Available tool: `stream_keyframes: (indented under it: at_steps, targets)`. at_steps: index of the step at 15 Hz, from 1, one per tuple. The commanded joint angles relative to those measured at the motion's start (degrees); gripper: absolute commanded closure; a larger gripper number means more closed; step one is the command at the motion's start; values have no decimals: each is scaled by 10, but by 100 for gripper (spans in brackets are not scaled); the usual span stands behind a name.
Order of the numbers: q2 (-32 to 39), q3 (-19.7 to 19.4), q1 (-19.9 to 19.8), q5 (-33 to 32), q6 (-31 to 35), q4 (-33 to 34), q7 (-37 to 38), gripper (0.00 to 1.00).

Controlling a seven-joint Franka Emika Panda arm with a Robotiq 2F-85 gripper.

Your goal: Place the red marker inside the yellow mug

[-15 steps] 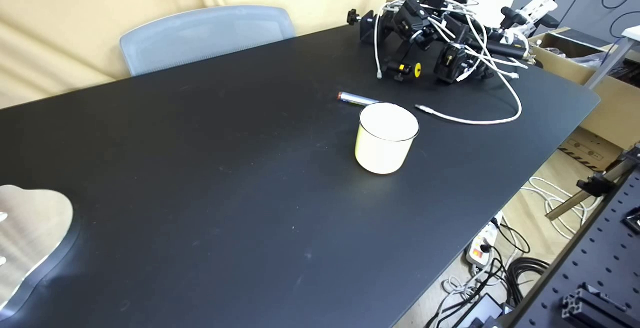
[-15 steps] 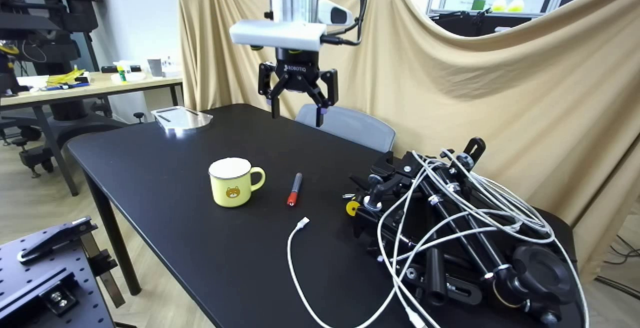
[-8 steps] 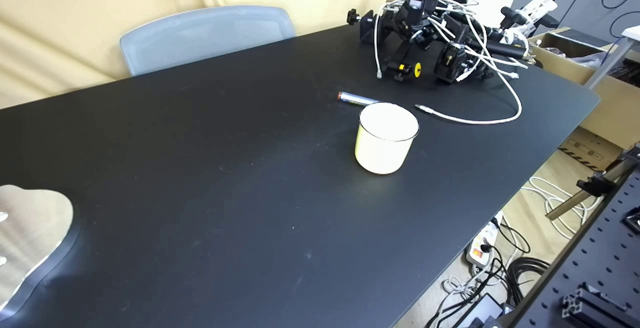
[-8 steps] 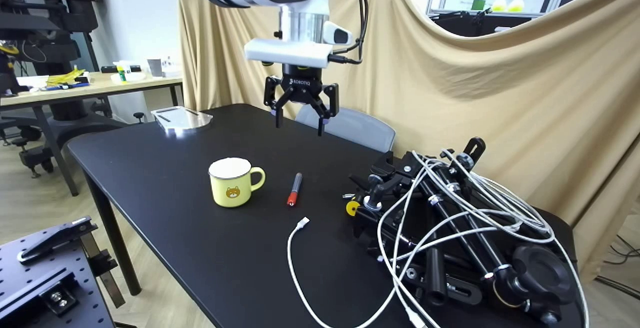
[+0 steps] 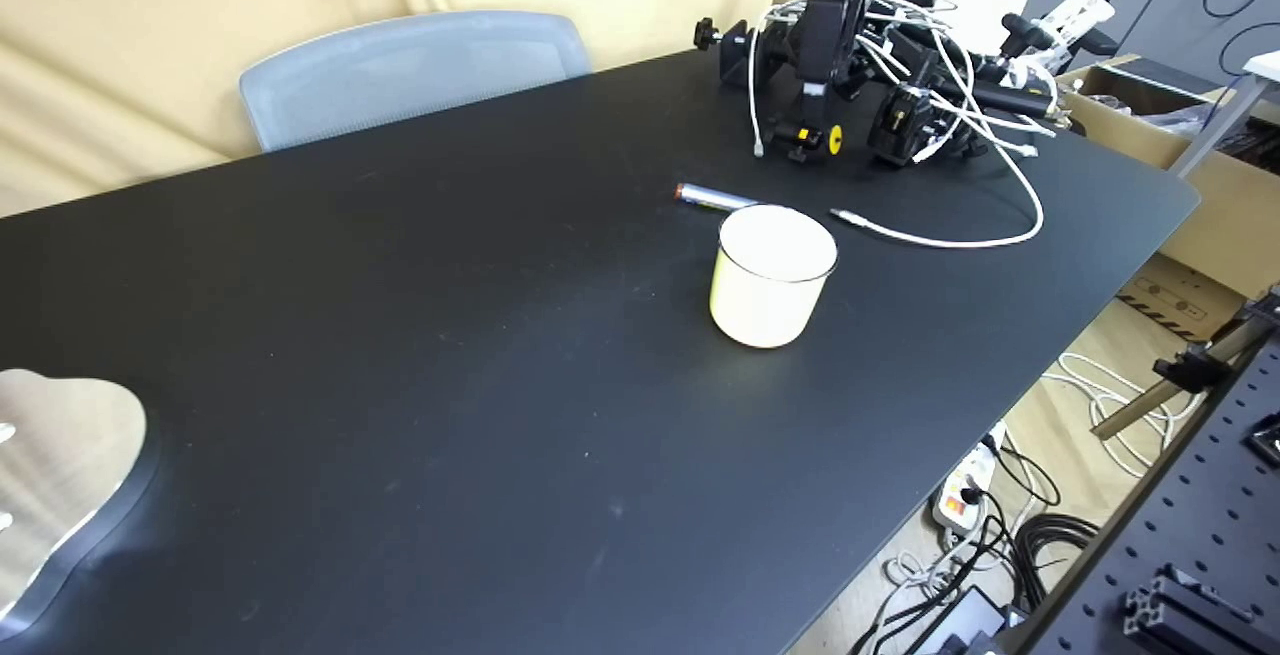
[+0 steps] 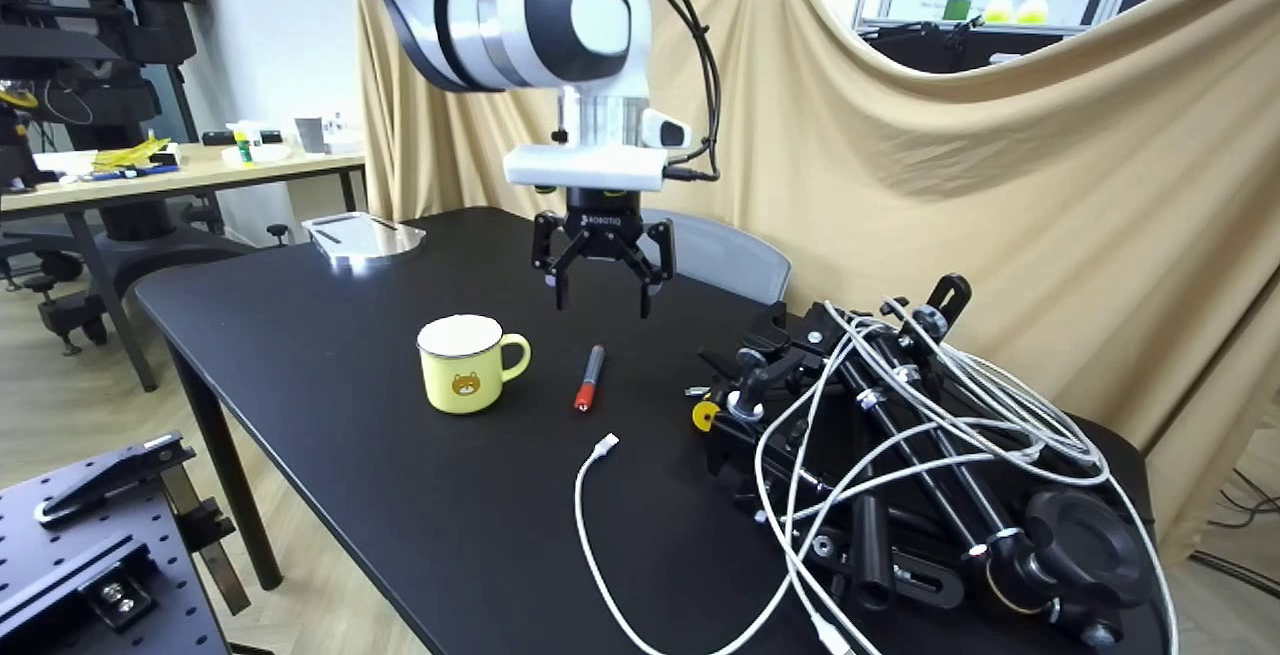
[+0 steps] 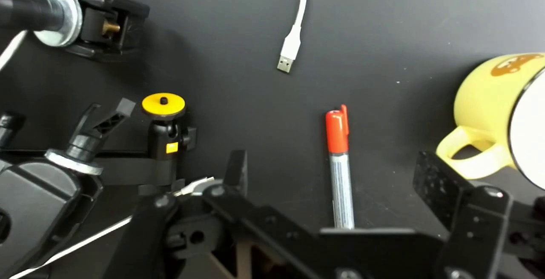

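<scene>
The red marker point(image 6: 590, 378) lies flat on the black table, grey-white barrel with a red cap. In an exterior view its red cap is hidden behind the mug, and the barrel point(image 5: 712, 197) shows. The yellow mug point(image 6: 470, 380) stands upright beside the marker, a bear picture on its side and its handle toward the marker. It also shows in the other views point(image 5: 765, 305) point(image 7: 485, 104). My gripper point(image 6: 603, 309) is open and empty above the table, over the marker. In the wrist view the marker point(image 7: 339, 172) lies between the spread fingers point(image 7: 333, 168), its lower end hidden by the gripper.
Black stands and clamps point(image 6: 900, 495) with tangled white cables lie beside the marker. A white USB cable end point(image 7: 291, 44) lies near the red cap. A silver plate point(image 6: 362, 237) lies at the table's far end. A grey chair point(image 6: 715, 250) stands behind the table.
My open gripper has moved down toward the table and slightly to the right in an exterior view, closer to the marker. The marker and mug have not moved.
</scene>
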Motion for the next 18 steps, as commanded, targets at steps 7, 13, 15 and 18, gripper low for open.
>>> stream_keyframes:
  at_steps: [7, 13, 15, 18]
  targets:
    - [124, 22, 7, -19, 104, 66, 56, 0]
    - [159, 26, 13, -14, 132, 78, 72, 0]
    - [168, 28, 12, -11, 133, 83, 72, 0]
    - [180, 28, 11, -10, 128, 91, 71, 0]
